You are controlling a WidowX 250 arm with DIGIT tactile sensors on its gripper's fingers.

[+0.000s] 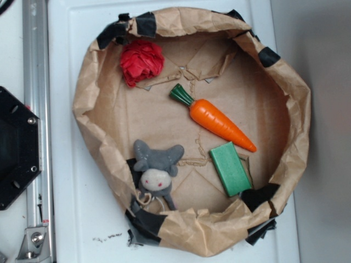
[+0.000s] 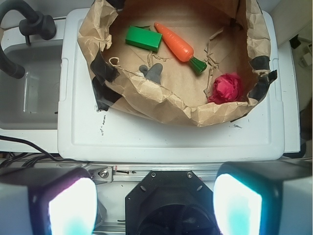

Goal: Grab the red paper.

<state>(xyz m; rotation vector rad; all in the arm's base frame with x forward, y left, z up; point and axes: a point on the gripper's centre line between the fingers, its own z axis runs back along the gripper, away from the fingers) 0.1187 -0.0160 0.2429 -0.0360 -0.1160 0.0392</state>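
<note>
The red paper (image 1: pixel 141 62) lay crumpled in a ball inside the brown paper ring (image 1: pixel 88 87), hard against the ring's raised wall and next to a strip of black tape (image 1: pixel 112 34) on the rim. In the wrist view the red paper (image 2: pixel 226 88) sat low behind the crumpled wall of the ring, which hid its lower edge.

Taking the red paper as the landmark, the other contents stood as follows. The toy carrot (image 1: pixel 219 120) lay near it on the ring's floor, green top pointing toward the red paper and orange tip pointing away; the two were apart, with bare brown paper between them. The green block (image 1: pixel 230 169) lay beyond the carrot's tip, well apart from the red paper. The grey stuffed animal (image 1: pixel 156 170) lay against the same side of the wall as the red paper, well apart from it.

Nothing rested on top of the red paper. The only obstructions close to it were the ring's wall and the taped rim touching it on one side.

The ring sat on a white counter (image 1: pixel 71 208).

The claw (image 2: pixel 155 205) was outside the ring, across the wall from the red paper and well apart from it. Its fingers (image 2: pixel 73 208) stood wide apart and held nothing.
</note>
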